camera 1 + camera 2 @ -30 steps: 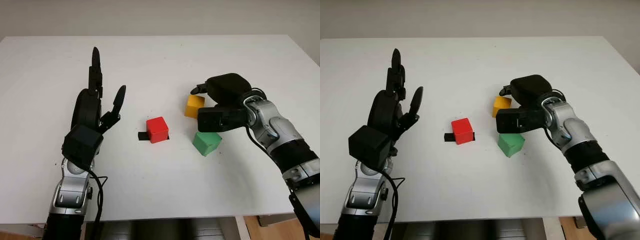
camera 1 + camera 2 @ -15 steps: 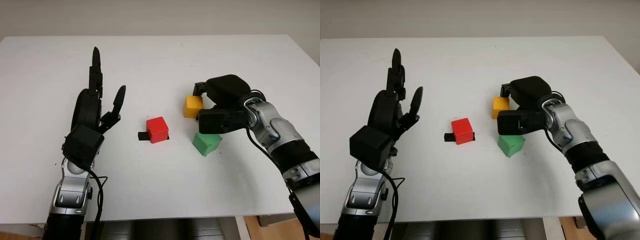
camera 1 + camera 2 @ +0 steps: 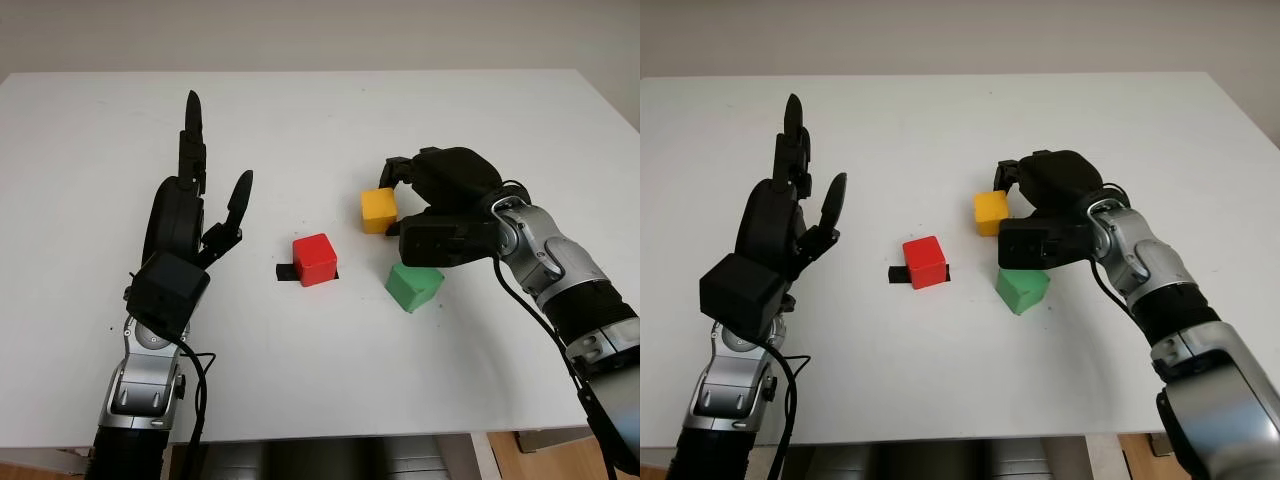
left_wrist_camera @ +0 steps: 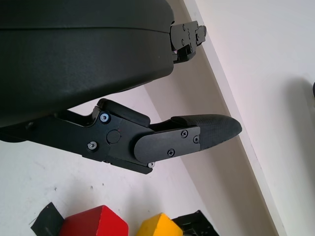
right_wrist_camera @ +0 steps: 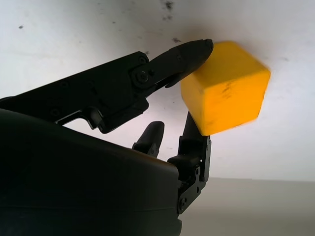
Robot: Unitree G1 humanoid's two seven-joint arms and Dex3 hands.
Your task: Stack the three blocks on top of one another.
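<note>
Nearest the front edge of the white table [image 3: 320, 380], the left hand [image 3: 185, 225] is standing raised over the left part of the top, open and holding nothing. Toward the middle, the red block [image 3: 315, 259] is sitting on the table, partly covering a small black marker [image 3: 285, 272] at its left side. To the right of it, the green block [image 3: 413, 285] is lying on the table, apart from the red one. Just behind the green block, the right hand [image 3: 440, 205] is reaching in from the right side and pinching the yellow block [image 3: 379, 209] between its fingers [image 5: 187, 54]; the block is tilting in the grasp, and whether it is touching the table cannot be told.
</note>
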